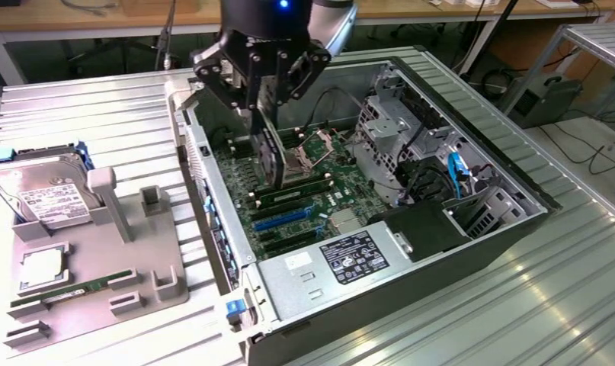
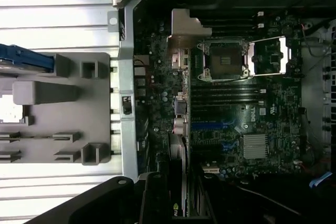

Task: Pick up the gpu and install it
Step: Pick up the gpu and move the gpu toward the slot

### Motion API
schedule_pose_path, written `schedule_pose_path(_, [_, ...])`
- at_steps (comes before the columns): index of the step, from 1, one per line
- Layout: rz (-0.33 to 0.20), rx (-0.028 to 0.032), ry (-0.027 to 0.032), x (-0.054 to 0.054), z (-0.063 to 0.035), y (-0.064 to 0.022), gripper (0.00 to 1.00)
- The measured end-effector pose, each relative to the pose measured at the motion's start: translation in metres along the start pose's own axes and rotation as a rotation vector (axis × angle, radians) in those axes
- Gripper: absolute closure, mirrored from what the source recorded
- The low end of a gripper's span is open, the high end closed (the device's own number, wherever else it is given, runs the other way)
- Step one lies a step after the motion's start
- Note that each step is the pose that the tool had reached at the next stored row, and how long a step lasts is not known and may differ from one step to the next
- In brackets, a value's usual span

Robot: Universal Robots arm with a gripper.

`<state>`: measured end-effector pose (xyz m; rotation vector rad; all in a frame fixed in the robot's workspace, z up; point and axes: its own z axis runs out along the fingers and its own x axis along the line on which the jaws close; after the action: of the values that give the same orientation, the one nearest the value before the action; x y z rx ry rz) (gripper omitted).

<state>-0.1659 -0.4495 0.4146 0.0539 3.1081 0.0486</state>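
**Exterior view.** The gripper [image 1: 267,103] stands over the open computer case [image 1: 389,305]. Its fingers are closed narrowly on the upper edge of the gpu [image 1: 274,156]. The card hangs upright and edge-on, with its lower edge still well above the motherboard [image 1: 333,191]. The rear wall [image 1: 200,175] is close on the exterior view's left. More open room lies toward the drive cage [image 1: 389,130]. Outside the case, the parts tray [image 1: 124,244] carries the hard drive [image 1: 43,194] and the RAM stick [image 1: 58,293].

**Wrist view.** The gpu [image 2: 178,182] shows as a narrow strip just inside the rear wall [image 2: 128,77]. This view adds the open CPU socket [image 2: 223,59], the blue slot [image 2: 210,126] near the card's end, and the heatsink [image 2: 255,145], well apart from the card.
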Motion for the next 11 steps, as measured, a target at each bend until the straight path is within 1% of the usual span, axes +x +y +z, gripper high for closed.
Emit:
schedule_pose_path(3, [0.0,0.0001,0.0,-0.023,0.0099,0.0002,0.74])
schedule_pose_path(5, [0.0,0.0003,0.0,-0.032,0.0142,0.0004,0.74])
schedule_pose_path(7, [0.0,0.0012,0.0007,-0.047,0.0205,0.0007,0.74])
schedule_pose_path(11, [-0.009,0.0036,0.0026,-0.064,0.0286,0.0011,0.74])
